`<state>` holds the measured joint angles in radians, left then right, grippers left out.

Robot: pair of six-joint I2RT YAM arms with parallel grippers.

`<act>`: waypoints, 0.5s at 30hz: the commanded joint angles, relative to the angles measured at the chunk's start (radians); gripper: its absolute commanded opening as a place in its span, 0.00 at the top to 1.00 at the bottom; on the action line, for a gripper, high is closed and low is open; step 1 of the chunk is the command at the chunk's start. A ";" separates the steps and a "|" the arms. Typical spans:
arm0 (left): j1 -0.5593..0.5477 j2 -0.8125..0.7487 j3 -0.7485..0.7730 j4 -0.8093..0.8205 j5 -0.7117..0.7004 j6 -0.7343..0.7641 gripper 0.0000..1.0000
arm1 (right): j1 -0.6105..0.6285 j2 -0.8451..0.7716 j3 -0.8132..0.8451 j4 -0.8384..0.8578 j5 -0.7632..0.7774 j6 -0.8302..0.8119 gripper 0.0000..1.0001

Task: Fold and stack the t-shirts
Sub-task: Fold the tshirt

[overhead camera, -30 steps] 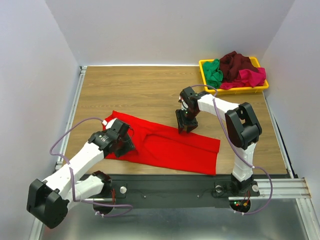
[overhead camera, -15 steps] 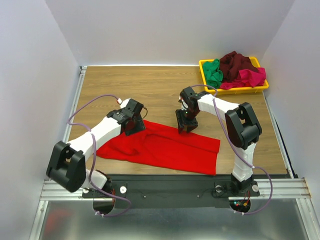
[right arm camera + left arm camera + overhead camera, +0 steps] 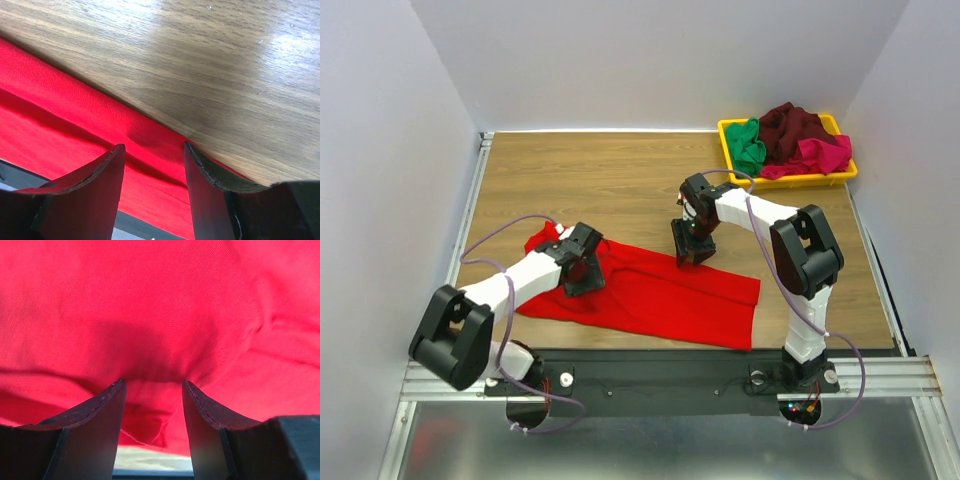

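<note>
Left pincer (image 3: 584,274) is resting tips-down on the left part of the bright red t-shirt (image 3: 660,295), its two dark fingers (image 3: 95,420) standing apart. In the left wrist view red cloth is filling almost the whole picture. A shadowed, slightly puckered patch is sitting in the gap between the fingers, and a loose edge of the cloth is showing low in that gap over a pale strip. The fingers are not pinching the fabric together. Whether their tips are pressing it down or only touching it, I cannot tell.

Right pincer (image 3: 691,250) is pointing down at the far edge of the same shirt, near its middle, and its fingers (image 3: 90,185) are also standing apart. From the right wrist camera the hem is running diagonally through the gap, with a small ridge of cloth rising between the two fingers and bare wood of the bench (image 3: 225,75) beyond it.

Seen from above, the red shirt is lying spread out as a long slanted shape on the near half of the wooden bench, between the two arms. One sleeve is sticking out at its left end, just beside the left arm.

At the far right corner a yellow tray (image 3: 840,178) is holding the other t-shirts in a crumpled heap. The green one (image 3: 748,146) is lying at its left, the dark maroon one (image 3: 790,125) is piled in the middle and back, and the magenta-pink one (image 3: 826,155) is lying at the front right.
</note>
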<state>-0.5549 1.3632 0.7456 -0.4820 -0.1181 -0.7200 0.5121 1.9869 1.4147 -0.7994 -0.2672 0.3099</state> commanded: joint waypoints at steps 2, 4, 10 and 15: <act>-0.005 -0.119 -0.084 -0.032 0.034 -0.036 0.40 | 0.006 0.023 0.000 0.042 -0.001 -0.006 0.44; -0.011 -0.162 -0.118 -0.049 0.044 -0.064 0.40 | 0.006 0.030 0.000 0.043 -0.001 -0.006 0.44; -0.022 -0.279 -0.158 -0.095 0.061 -0.133 0.41 | 0.006 0.043 0.009 0.043 -0.006 -0.008 0.44; -0.027 -0.311 -0.108 -0.136 0.023 -0.151 0.41 | 0.006 0.039 0.020 0.040 -0.003 -0.006 0.44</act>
<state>-0.5762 1.0737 0.5976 -0.5667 -0.0624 -0.8371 0.5121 1.9903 1.4185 -0.7998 -0.2714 0.3099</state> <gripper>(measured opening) 0.592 0.561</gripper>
